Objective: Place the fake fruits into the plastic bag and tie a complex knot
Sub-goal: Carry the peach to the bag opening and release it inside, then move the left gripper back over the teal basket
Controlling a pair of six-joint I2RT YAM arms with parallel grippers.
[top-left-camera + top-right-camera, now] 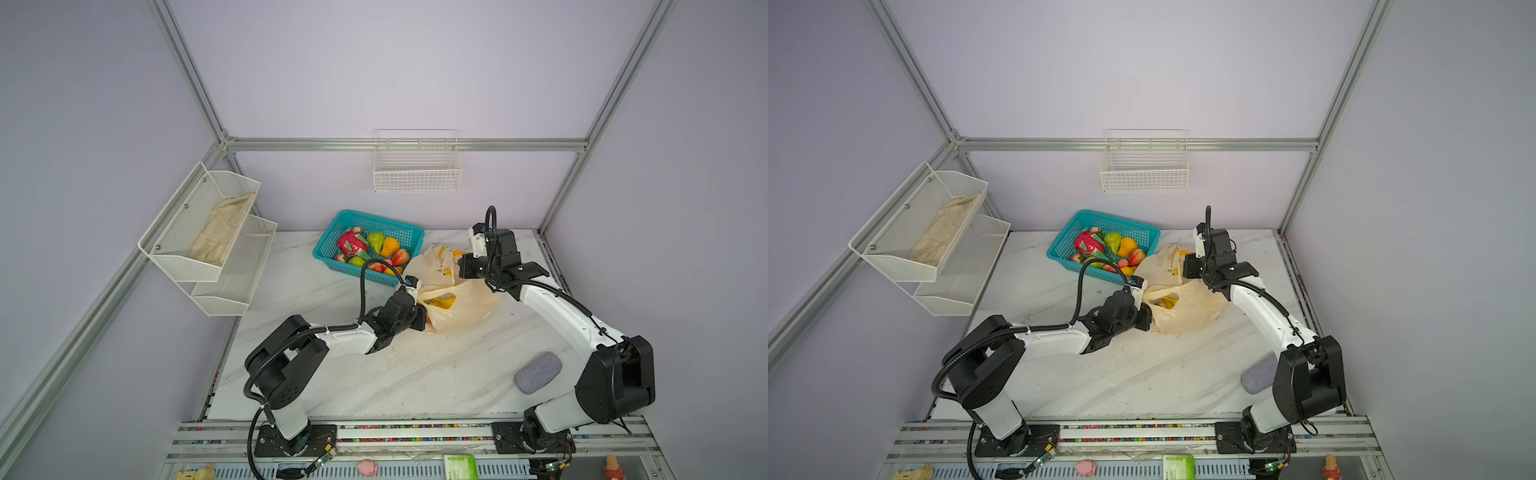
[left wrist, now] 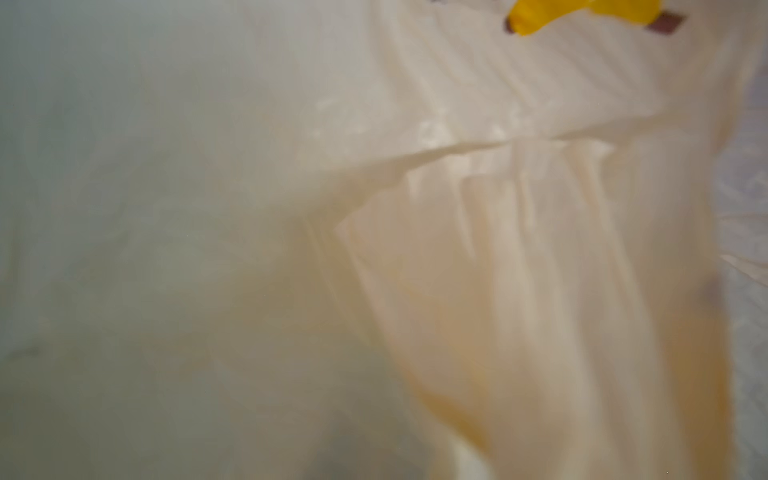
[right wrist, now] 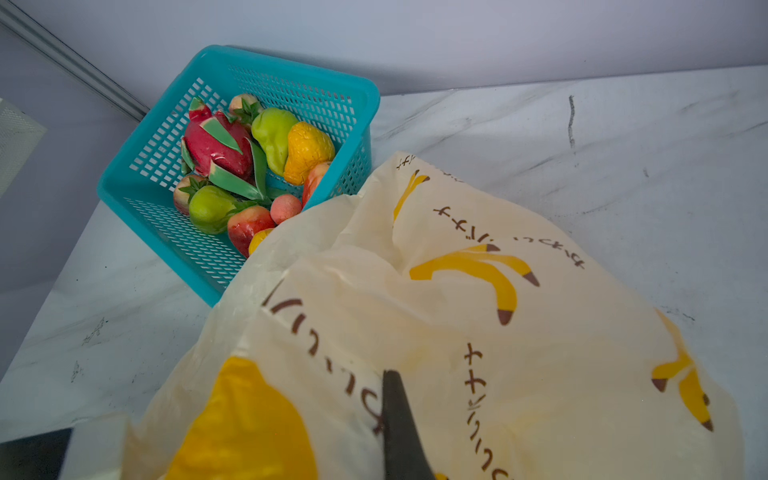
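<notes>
Most fake fruits [image 1: 370, 249] in basket [image 1: 330, 237]; cream plastic bag [image 1: 469, 307] pinched by right tool [image 1: 459, 266]; left tool [image 1: 422, 318] opening unclear.

Teal mesh basket [image 1: 386, 226] at the back of the marble table [image 1: 415, 374], grey oval pad [image 1: 537, 372] near its front right, white wire basket [image 1: 417, 180] on the back wall, two-tier mesh shelf [image 1: 187, 220] at left, beige cloth [image 1: 220, 232] in the upper tier.
</notes>
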